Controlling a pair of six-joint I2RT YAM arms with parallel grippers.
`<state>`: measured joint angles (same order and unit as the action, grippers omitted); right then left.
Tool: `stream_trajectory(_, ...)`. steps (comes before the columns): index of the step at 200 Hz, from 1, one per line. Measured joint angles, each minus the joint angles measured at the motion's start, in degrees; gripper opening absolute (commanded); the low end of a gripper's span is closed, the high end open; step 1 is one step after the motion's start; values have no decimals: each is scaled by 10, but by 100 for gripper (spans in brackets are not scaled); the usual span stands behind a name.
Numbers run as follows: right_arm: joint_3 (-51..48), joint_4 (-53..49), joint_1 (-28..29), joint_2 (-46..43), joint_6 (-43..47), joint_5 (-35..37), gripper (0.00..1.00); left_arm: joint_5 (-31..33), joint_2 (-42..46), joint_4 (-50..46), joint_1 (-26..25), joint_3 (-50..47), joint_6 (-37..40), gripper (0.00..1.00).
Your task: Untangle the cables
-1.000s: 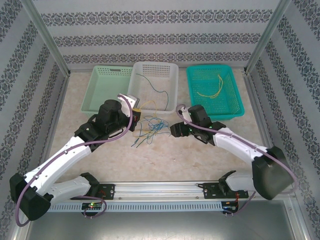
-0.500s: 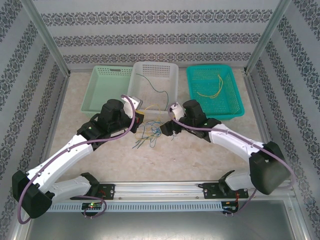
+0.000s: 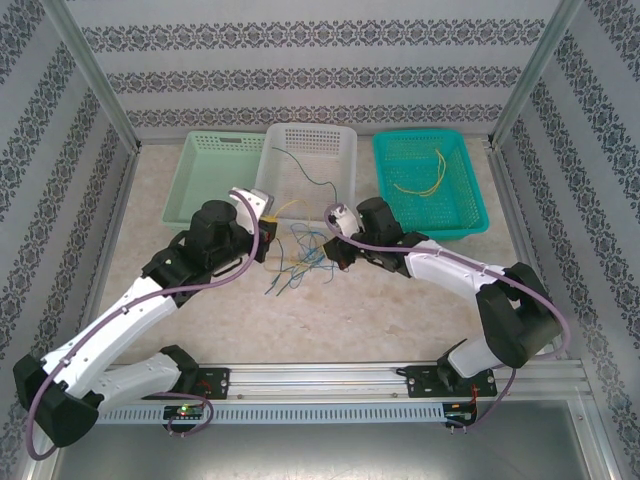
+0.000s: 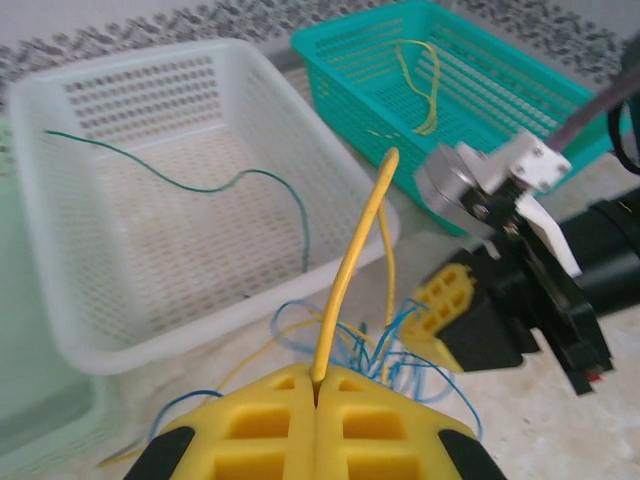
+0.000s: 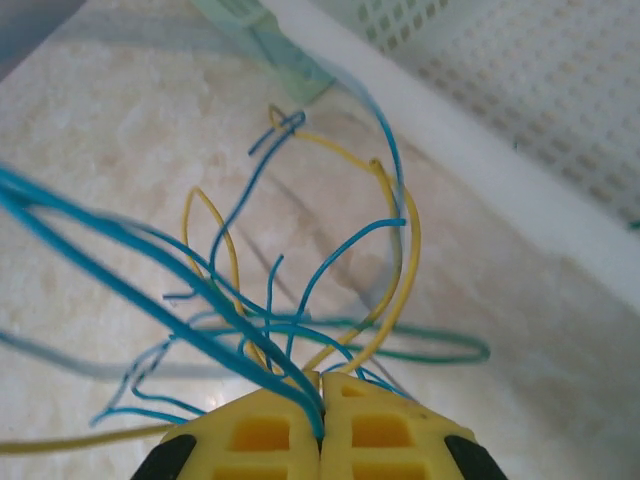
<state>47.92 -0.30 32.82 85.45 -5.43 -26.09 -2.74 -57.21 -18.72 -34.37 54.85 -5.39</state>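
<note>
A tangle of thin blue, yellow and green cables [image 3: 298,255] lies on the table in front of the white basket [image 3: 340,140]. My left gripper [image 3: 270,222] is at the tangle's left edge. In the left wrist view it [image 4: 318,385] is shut on a yellow cable [image 4: 355,250] that rises from the jaws. At the tangle's right edge, my right gripper [image 3: 330,255] is shut on a blue cable [image 5: 200,290] of the tangle [image 5: 300,300]; its jaws [image 5: 322,405] are pressed together. One green cable [image 3: 310,178] lies in the white basket, one yellow cable [image 3: 420,182] in the teal basket [image 3: 470,215].
A pale green basket [image 3: 180,195] stands at the back left, beside the white one. The white basket's front rim [image 4: 220,330] is close behind the tangle. Patterned walls and metal posts enclose the table; the arms' rail runs along the near edge.
My right gripper has moved left to the tangle and shut on a blue cable. The left gripper stayed shut on the yellow cable, shifting slightly.
</note>
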Motion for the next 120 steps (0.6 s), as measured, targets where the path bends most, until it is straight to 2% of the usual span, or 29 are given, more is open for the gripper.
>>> stream_trajectory(59,-47,-66,-1,-4,-26,49,0,71,30,-3,4,38,34,4)
stream_trajectory(120,-61,-117,-28,-11,-39,83,0,79,60,-4,6,59,50,5)
